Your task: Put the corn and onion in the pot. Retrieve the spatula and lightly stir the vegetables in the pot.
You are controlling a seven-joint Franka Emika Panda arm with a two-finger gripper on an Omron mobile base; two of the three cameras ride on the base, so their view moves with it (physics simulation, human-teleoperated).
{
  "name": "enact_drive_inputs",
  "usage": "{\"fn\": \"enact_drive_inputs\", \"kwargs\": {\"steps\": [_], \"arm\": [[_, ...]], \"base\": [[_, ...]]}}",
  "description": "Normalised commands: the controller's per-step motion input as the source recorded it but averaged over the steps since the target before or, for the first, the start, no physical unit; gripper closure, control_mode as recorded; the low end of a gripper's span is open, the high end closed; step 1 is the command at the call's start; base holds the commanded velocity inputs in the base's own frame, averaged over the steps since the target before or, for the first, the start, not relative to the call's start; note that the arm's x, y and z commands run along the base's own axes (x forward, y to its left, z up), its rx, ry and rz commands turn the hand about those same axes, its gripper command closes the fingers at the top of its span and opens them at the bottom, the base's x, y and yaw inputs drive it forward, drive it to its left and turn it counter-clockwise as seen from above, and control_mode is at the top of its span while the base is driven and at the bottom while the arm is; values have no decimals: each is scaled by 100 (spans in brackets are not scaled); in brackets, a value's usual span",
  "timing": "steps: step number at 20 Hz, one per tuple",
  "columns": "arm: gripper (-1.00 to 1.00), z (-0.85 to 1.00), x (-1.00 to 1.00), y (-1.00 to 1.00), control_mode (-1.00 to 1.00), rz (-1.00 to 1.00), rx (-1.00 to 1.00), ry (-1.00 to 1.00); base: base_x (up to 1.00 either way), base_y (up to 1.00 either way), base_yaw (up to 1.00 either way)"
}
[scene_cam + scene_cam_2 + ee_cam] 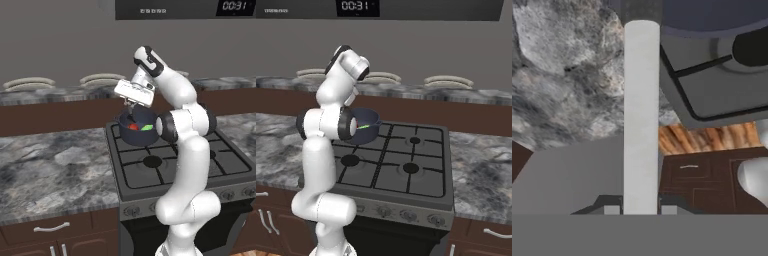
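We clench our gripper (131, 103) on the slim, stiff, light grey-handled spatula (641, 115), likely slippery, over the dark blue-grey pot (145, 135).

Open marble counter (50, 165) left of the stove (165, 165) — broad free surface. Three bare burners in front and right of the pot (137, 129). Pot's mouth blocked from above by gripper (131, 104) and spatula (641, 115). Onion (133, 127) and corn (146, 128) inside — little spare room.
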Motion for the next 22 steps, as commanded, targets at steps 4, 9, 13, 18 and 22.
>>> {"fn": "enact_drive_inputs", "kwargs": {"steps": [4,9,13,18,22], "arm": [[100,-41,49,0,-100,0,0,12],[100,-36,45,0,-100,0,0,4],[100,6,-7,0,-100,0,0,0],[100,59,-51,0,-100,0,0,0],[100,49,-83,0,-100,0,0,0]], "base": [[0,0,0],[0,0,0],[0,0,0],[0,0,0],[0,0,0]]}}
